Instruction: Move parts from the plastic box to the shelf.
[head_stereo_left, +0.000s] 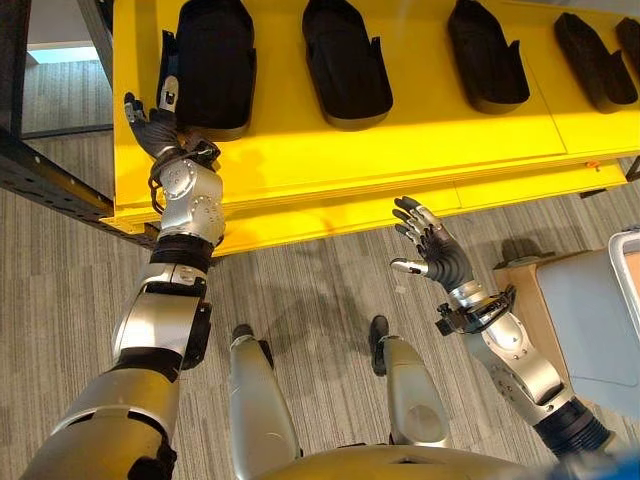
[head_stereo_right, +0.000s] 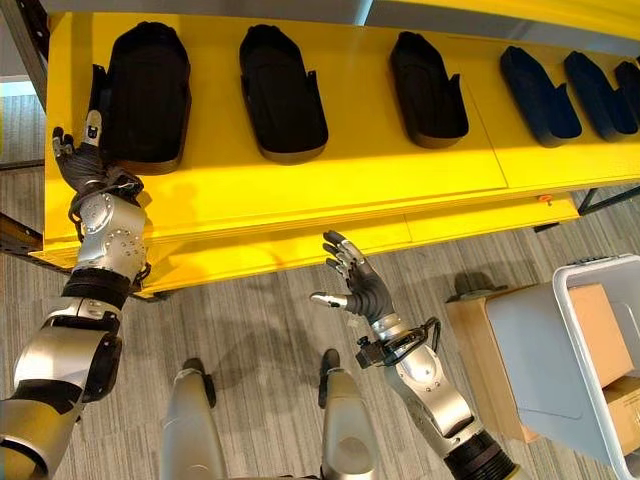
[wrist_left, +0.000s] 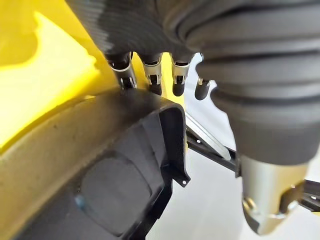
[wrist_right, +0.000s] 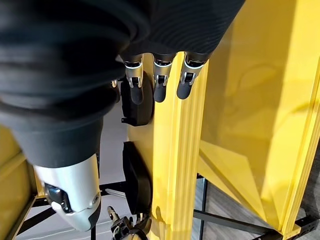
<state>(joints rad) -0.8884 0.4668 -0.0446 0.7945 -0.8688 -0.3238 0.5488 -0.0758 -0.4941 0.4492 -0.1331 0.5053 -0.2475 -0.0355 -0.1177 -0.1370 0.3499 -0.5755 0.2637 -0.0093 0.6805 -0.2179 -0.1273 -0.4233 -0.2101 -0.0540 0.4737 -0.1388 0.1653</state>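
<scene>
Several black parts (head_stereo_right: 283, 90) are sitting on the yellow shelf (head_stereo_right: 350, 185); left hand (head_stereo_left: 150, 125) is touching the leftmost part (head_stereo_left: 212, 65), fingers straight, right hand (head_stereo_right: 355, 280) hovering with fingers relaxed.

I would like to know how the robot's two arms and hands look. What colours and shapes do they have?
Both arms are made of rounded silver-grey shells joined by dark rings. The left hand and the right hand each have silver fingers with dark tips and a separate thumb. A dark ribbed cover wraps the back of each hand and the wrist. Thin black cables loop around both wrists.
</scene>
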